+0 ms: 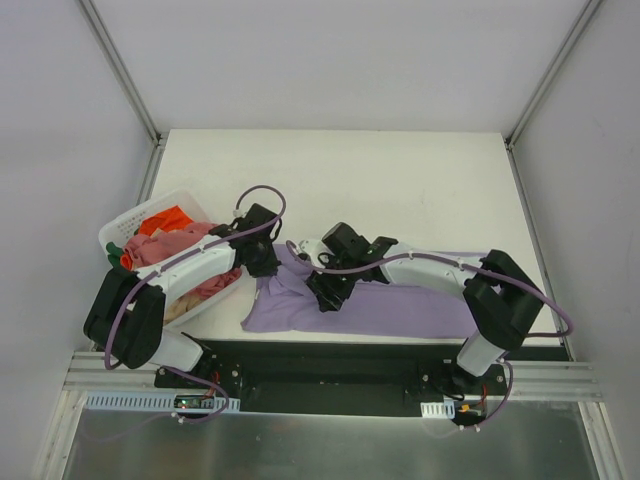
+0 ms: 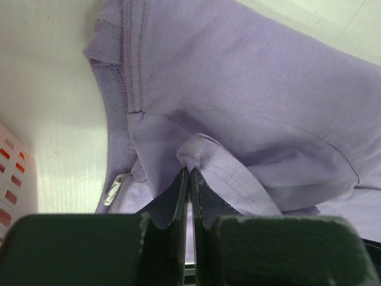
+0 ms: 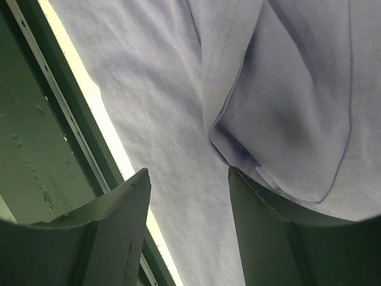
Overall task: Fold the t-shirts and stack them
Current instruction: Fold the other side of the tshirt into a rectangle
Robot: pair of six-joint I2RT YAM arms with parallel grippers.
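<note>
The lavender purple t-shirt (image 1: 400,305) lies rumpled along the table's near edge. My left gripper (image 1: 268,262) is shut on a pinched fold of it (image 2: 199,149), near the ribbed collar (image 2: 113,101) and a white label (image 2: 114,189). My right gripper (image 1: 328,298) is open, just above the shirt's flat cloth (image 3: 161,113), with a folded hem (image 3: 280,161) beside its right finger (image 3: 274,232). Salmon pink (image 1: 185,245) and orange-red (image 1: 165,220) shirts lie in the basket. A beige cloth shows there too.
The white plastic laundry basket (image 1: 125,222) stands at the table's left, close to my left arm; its wall shows in the left wrist view (image 2: 15,179). The table's front edge and a metal rail (image 3: 47,119) run just beside my right gripper.
</note>
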